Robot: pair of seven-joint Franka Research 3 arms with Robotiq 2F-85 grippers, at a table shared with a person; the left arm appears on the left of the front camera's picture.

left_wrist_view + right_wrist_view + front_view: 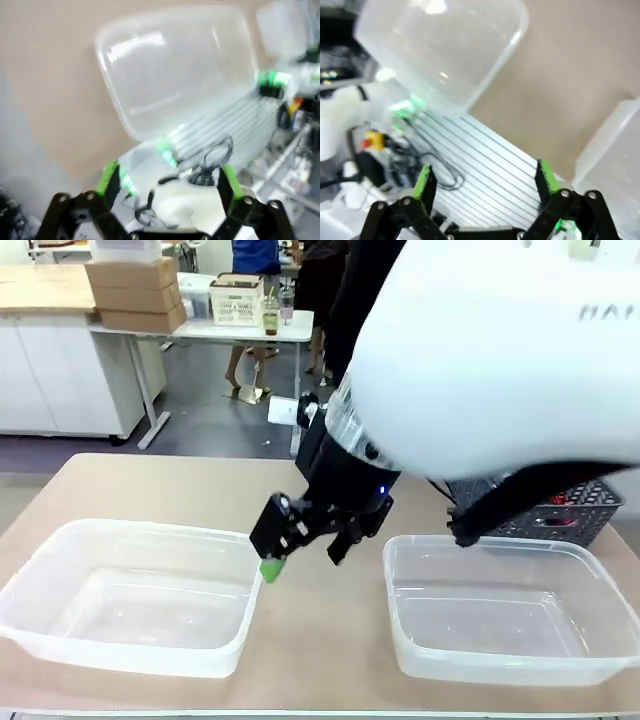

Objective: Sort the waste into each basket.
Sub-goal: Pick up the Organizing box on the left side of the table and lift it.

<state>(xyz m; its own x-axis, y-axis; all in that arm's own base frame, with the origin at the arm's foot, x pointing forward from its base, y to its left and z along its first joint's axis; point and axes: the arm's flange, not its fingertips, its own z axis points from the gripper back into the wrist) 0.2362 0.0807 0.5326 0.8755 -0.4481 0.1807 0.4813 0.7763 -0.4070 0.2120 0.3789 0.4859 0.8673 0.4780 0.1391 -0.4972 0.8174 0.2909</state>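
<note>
Two clear tubs point(140, 600) point(510, 610) hold nothing; both grippers point(165, 185) point(485, 182) spread apart

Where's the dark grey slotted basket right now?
Front view, far right: the dark grey basket sits just behind the right clear tub, partly hidden by the right arm.

Two clear plastic tubs with rounded corners and rolled rims, both upright on the tan desk point(150, 485), both holding nothing. Left tub point(40, 635) toward the robot's left, long side facing the near edge; seen from above in the left wrist view point(112, 107). Right tub point(600, 660) well apart from it, bare desk between. Red cans point(558, 500) glimpsed inside the dark slotted basket point(590, 515) just behind the right tub, mostly hidden.
</note>
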